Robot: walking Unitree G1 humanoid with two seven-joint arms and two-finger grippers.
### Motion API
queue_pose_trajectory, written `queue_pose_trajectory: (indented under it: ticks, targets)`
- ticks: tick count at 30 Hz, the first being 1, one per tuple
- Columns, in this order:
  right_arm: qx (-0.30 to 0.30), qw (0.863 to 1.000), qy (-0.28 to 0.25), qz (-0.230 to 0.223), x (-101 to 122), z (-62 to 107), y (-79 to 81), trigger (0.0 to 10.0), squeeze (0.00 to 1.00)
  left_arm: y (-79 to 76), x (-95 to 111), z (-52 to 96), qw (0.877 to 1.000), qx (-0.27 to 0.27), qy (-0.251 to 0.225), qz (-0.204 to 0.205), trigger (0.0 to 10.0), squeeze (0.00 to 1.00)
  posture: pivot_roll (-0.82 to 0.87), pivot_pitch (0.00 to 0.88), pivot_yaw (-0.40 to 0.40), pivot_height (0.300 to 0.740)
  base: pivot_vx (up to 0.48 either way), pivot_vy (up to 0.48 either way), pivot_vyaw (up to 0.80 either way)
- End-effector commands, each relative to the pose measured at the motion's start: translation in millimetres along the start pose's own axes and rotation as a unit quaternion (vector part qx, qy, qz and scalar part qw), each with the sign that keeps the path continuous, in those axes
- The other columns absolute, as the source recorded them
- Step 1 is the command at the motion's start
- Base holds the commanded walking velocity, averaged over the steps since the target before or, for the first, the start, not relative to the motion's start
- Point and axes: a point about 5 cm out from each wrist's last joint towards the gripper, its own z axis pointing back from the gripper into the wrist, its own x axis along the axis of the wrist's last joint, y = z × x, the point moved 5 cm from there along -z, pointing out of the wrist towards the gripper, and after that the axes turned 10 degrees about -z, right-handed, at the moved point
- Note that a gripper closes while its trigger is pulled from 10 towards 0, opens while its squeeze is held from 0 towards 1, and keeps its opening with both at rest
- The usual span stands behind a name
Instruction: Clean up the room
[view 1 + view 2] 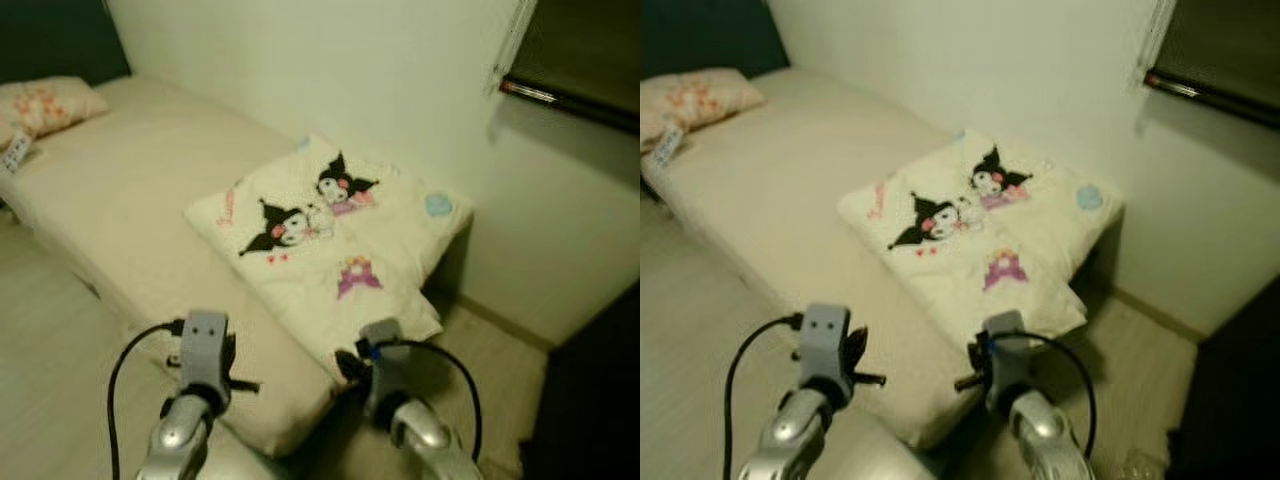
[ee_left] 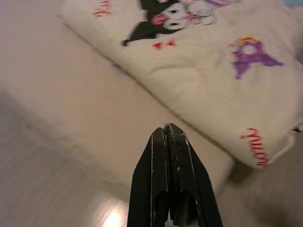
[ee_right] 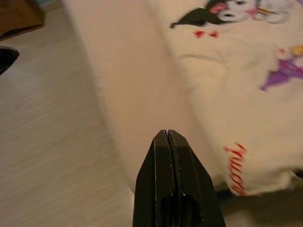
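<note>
Blanket [image 1: 335, 235] w/ cartoon prints lies folded at foot of bed [image 1: 140, 210]; left gripper [image 2: 166, 135] and right gripper [image 3: 166, 137] hover nearby, fingers pressed together, holding nothing.

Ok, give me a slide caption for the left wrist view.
Left gripper, fingers shut, poised above the bed beside a folded cartoon-print blanket.

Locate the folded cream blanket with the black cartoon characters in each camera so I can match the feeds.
Left eye view: folded cream blanket with black cartoon characters, centre, at the foot of the beige mattress.
Right eye view: the same spot, centre.
Left wrist view: upper right, beyond the left gripper.
Right wrist view: right side, beyond the right gripper.
Shared landmark: the purple figure print.
</note>
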Motion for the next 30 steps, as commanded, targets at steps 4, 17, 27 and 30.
queue_pose_trajectory:
  ticks: [4, 17, 27, 30]
  targets:
    - [-0.002, 1.0, 0.01, 0.011, -5, 2.6, -1.9, 10.0, 0.0, -4.0, -5, 2.1, 1.0, -0.009, 0.007, -0.007, 10.0, 0.0, -0.08, 0.125, 0.008, 0.74, 0.0, 0.0, 0.47]
    - [0.019, 1.0, -0.001, 0.01, -1, 2.7, 4.8, 10.0, 0.0, -7.2, -7, 3.4, 1.0, -0.013, 0.012, 0.012, 10.0, 0.0, -0.08, 0.126, 0.015, 0.74, 0.0, 0.0, 0.8]
    - [0.027, 1.0, -0.004, 0.008, -1, 5.0, 6.8, 10.0, 0.0, -13.4, -13, 5.2, 0.999, -0.03, 0.03, -0.001, 10.0, 0.0, -0.09, 0.124, 0.024, 0.74, 0.0, 0.0, 0.8]
    - [0.022, 1.0, -0.004, 0.01, 0, 6.2, 1.9, 10.0, 0.0, -15.4, -13, 4.2, 0.999, -0.037, 0.03, -0.007, 10.0, 0.0, -0.09, 0.12, 0.027, 0.74, 0.0, 0.0, 0.8]
